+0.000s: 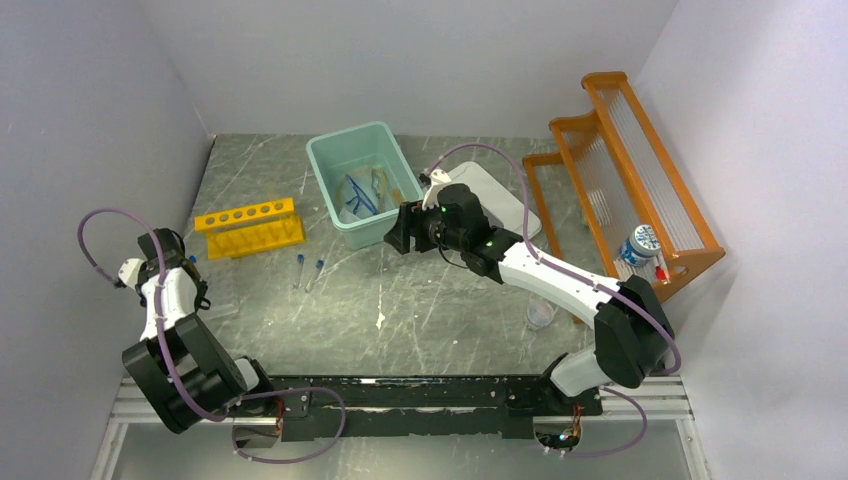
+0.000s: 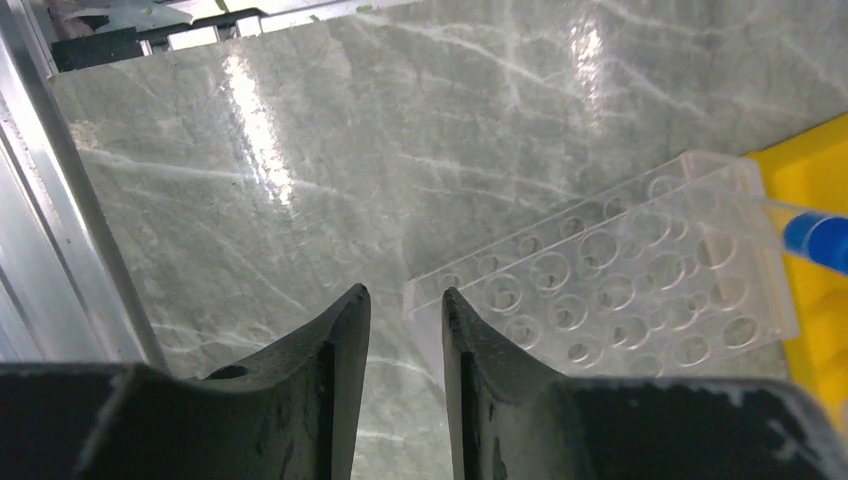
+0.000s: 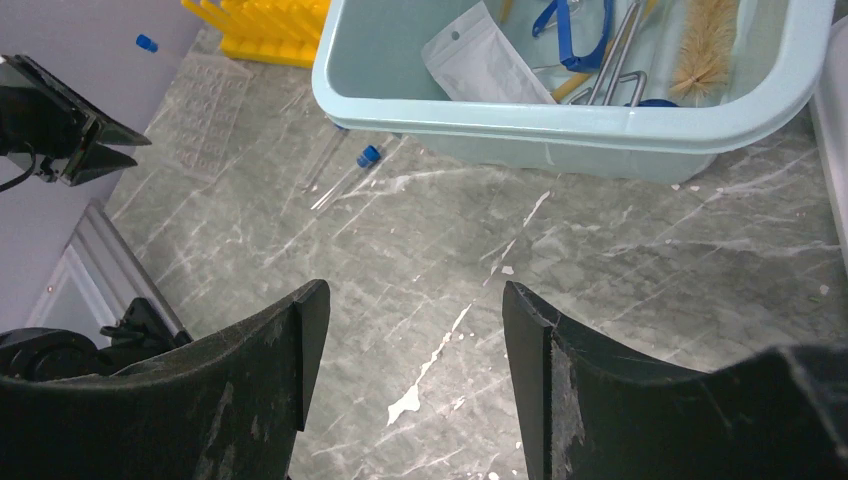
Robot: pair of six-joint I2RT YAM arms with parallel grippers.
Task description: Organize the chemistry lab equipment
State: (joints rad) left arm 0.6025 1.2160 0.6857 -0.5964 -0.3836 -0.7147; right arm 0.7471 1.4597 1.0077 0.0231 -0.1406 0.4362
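Note:
My right gripper (image 1: 393,232) (image 3: 415,290) is open and empty. It hangs over the bare table just in front of the teal bin (image 1: 330,205) (image 3: 560,125). The bin holds blue safety glasses (image 3: 572,40), silver forceps (image 3: 620,62), a brush (image 3: 705,50) and a white pouch (image 3: 480,60). Two clear test tubes with blue caps (image 1: 307,271) (image 3: 345,175) lie on the table near the yellow tube rack (image 1: 250,228) (image 3: 265,30). My left gripper (image 1: 185,262) (image 2: 402,295) is narrowly open and empty. Its tips are at the corner of a clear tube rack (image 2: 610,280) (image 3: 205,110).
An orange wooden shelf (image 1: 620,170) stands at the right with a white-lidded blue jar (image 1: 640,245) on it. A white tray (image 1: 505,195) lies behind my right arm. A clear cup (image 1: 540,314) stands at the right front. A blue-capped tube (image 2: 815,235) stands in the clear rack.

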